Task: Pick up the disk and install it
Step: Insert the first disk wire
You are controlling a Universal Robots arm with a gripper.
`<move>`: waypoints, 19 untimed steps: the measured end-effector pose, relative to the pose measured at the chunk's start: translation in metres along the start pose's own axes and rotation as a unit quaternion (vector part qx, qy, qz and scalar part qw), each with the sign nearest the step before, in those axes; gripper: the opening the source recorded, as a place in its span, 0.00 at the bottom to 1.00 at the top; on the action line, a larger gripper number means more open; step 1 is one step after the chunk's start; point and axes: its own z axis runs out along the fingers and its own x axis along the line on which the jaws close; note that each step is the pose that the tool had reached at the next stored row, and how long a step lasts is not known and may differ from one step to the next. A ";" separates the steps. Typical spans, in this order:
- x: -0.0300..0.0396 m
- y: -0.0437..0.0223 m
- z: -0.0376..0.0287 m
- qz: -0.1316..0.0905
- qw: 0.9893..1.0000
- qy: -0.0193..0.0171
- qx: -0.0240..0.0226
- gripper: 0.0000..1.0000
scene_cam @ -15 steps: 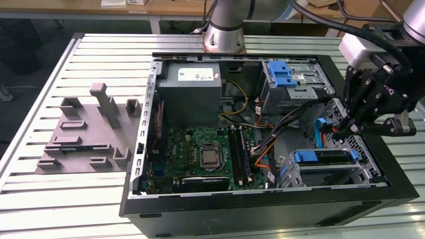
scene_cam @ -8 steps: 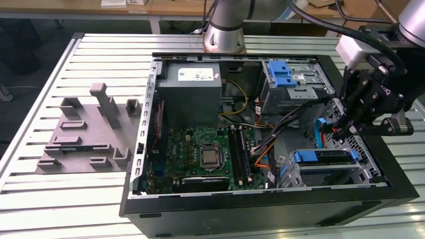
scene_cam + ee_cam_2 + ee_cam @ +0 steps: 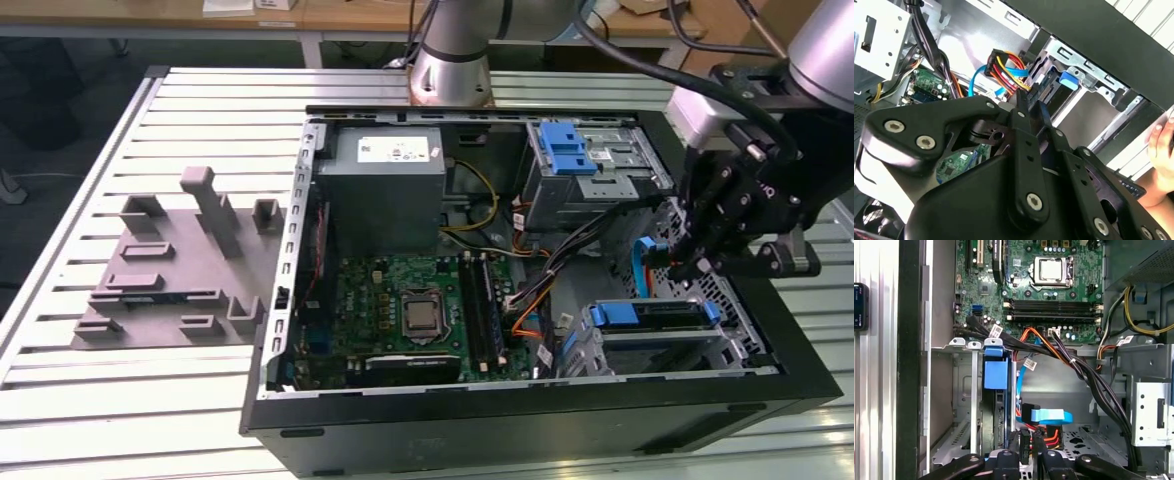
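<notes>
The disk [image 3: 651, 314], with its blue plastic bracket, sits in the metal drive cage [image 3: 750, 345] at the near corner of the open computer case, on the exterior view's right. In the first wrist view the disk [image 3: 995, 375] stands edge-on in a slot of the cage [image 3: 961, 390]. Its blue tab [image 3: 1070, 79] also appears in the second wrist view. My gripper [image 3: 690, 264] hangs just above and behind the cage, over the case's side wall. In the first wrist view the gripper [image 3: 1024, 442] is beside a blue data plug [image 3: 1051, 416] and a plug with red and yellow wires.
A grey power-supply box [image 3: 387, 185] and a second cage with a blue latch [image 3: 567, 150] fill the case's far end. The motherboard [image 3: 414, 310] lies in the middle. Black cable bundles [image 3: 1079, 370] cross near the cage. A grey fixture [image 3: 174, 270] lies on the slatted table. A person's hand [image 3: 1161, 145] is outside the case.
</notes>
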 end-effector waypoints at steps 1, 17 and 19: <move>0.0000 0.0000 0.0011 0.000 1.000 0.000 0.001 0.25; 0.0027 0.0000 0.0045 0.000 1.000 0.000 0.004 0.16; 0.0061 0.0004 0.0049 0.000 1.000 0.000 0.004 0.16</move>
